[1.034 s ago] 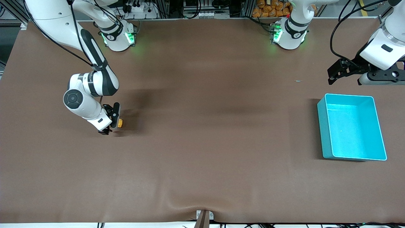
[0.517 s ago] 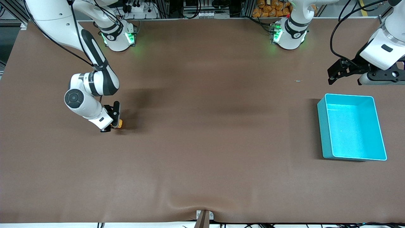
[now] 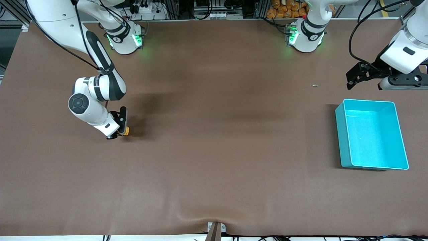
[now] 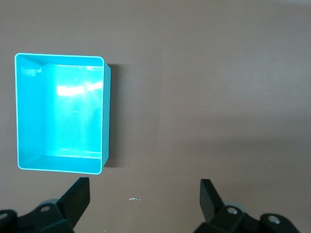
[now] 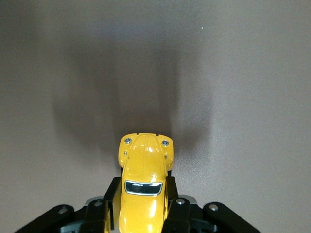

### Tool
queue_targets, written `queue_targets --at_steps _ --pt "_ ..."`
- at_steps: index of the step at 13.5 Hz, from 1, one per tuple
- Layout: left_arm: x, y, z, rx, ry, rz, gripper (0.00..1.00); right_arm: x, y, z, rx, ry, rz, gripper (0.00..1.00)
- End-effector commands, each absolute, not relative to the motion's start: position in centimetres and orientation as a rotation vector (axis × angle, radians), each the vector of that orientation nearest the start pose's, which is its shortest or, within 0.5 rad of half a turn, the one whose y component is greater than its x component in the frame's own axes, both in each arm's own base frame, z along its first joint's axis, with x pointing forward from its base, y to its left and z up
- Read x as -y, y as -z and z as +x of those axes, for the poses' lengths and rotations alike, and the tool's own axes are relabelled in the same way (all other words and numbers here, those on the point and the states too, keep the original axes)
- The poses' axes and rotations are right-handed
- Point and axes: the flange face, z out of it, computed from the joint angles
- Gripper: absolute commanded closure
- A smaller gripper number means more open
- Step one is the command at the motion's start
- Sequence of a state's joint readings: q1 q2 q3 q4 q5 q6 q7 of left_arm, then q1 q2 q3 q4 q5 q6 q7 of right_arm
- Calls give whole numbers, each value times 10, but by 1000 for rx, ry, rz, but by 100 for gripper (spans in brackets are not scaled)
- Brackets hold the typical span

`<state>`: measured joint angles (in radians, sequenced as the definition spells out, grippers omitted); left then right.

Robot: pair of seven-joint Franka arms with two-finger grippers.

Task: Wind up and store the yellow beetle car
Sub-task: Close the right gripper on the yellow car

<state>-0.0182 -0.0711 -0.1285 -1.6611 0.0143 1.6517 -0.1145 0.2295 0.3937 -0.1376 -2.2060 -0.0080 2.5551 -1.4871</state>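
The yellow beetle car (image 5: 143,187) is a tiny glossy toy with a dark window, sitting on the brown table toward the right arm's end. My right gripper (image 5: 142,199) is shut on the car, one black finger pressed against each side of its body. From the front camera only a sliver of the car (image 3: 126,131) shows beside the right gripper (image 3: 119,132). My left gripper (image 4: 145,194) hangs open with nothing between its fingers, over the table beside the teal bin (image 4: 24,114). The left gripper (image 3: 362,75) waits there, above the table by the bin (image 3: 341,134).
The teal bin is open-topped with nothing in it, toward the left arm's end. A small pale fleck (image 3: 315,85) lies on the brown cloth near it. The cloth has a ridge at the front edge (image 3: 214,219). Both arm bases stand along the table's back edge.
The right gripper's fingers have closed onto the car's sides, and the hand has shifted slightly over it. The left arm has not moved.
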Motion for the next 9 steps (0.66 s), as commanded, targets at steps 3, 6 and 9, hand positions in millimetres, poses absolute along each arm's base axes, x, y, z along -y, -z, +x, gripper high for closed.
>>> queue_targets --at_steps 3,6,9 --pt "81 -633 535 -41 93 -3144 0 -35 -173 545 -2261 148 2161 69" --pt "82 -633 534 -43 93 -3144 0 -26 -173 549 -2267 143 2153 69" --pt "82 -633 534 -43 93 -3144 0 -22 -169 548 -2264 153 2163 69"
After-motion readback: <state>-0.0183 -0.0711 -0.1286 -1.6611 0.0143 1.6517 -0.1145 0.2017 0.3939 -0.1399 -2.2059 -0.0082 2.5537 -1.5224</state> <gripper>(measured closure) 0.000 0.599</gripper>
